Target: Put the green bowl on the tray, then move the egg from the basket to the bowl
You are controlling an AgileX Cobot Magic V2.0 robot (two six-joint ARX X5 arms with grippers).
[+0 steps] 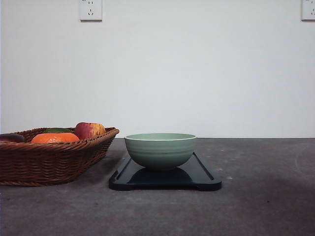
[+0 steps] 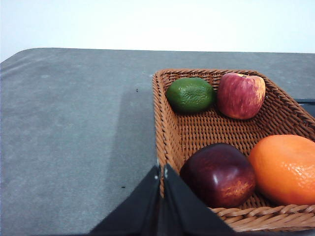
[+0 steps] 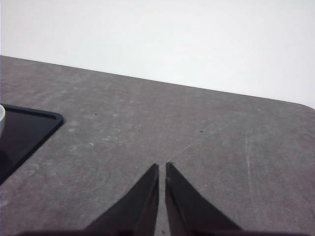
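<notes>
Spanning the whole scene: a dark grey surface (image 1: 256, 206), with a plain pale wall behind it.
Wall: two white sockets sit high up, one socket (image 1: 90, 10) at the left and another at the far right edge.
Basket (image 1: 49, 157): the wide brown wicker basket stands on the left of the surface, just beside the tray; whether the two touch cannot be told.
Tray (image 1: 204, 179): the flat black tray lies near the middle of the surface, its long side running away from the camera; one rounded corner also shows in the right wrist view (image 3: 47, 120).
Green bowl (image 1: 160, 150): it stands upright on the tray, toward the tray's far half, with its inside hidden from the front.
Basket contents: an orange (image 2: 285, 169), a dark red apple (image 2: 219, 174), a red-yellow apple (image 2: 241, 95) and a green citrus fruit (image 2: 190, 94) lie inside; no egg can be made out among them.
Left gripper (image 2: 162, 172): it sits at the basket's near rim, its dark jaws pressed together with nothing between them.
Right gripper (image 3: 162, 169): it is over bare surface, well apart from the tray, its jaws narrowed to a thin slit and holding nothing.
</notes>
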